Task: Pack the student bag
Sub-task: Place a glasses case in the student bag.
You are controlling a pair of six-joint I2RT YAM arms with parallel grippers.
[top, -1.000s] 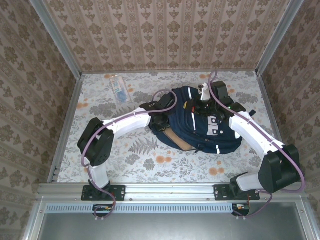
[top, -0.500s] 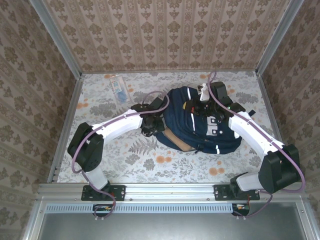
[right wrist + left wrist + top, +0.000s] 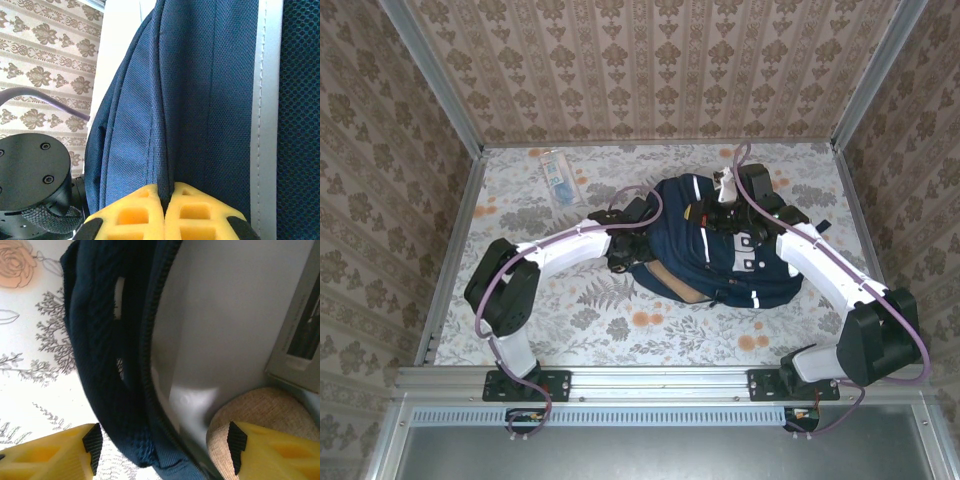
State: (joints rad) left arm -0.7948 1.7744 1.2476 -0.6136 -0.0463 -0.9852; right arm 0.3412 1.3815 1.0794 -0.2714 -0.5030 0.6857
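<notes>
One change matters: the left gripper (image 3: 162, 440) has narrowed a little, still open, astride the mouth rim of the large navy-blue fabric student bag (image 3: 705, 258) at the middle of the floral table (image 3: 570, 305), gripping nothing, while the right gripper (image 3: 167, 192) pinches its fabric, so the mouth seems not yet held open.

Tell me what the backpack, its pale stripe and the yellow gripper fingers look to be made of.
The backpack: navy woven synthetic cloth, probably nylon or polyester; matte, with a fine visible weave.
The stripe: smooth pale grey tape, stitched along its edge, possibly reflective.
The yellow fingers: matte moulded or printed plastic, maybe rubbery, with square hollows.
</notes>
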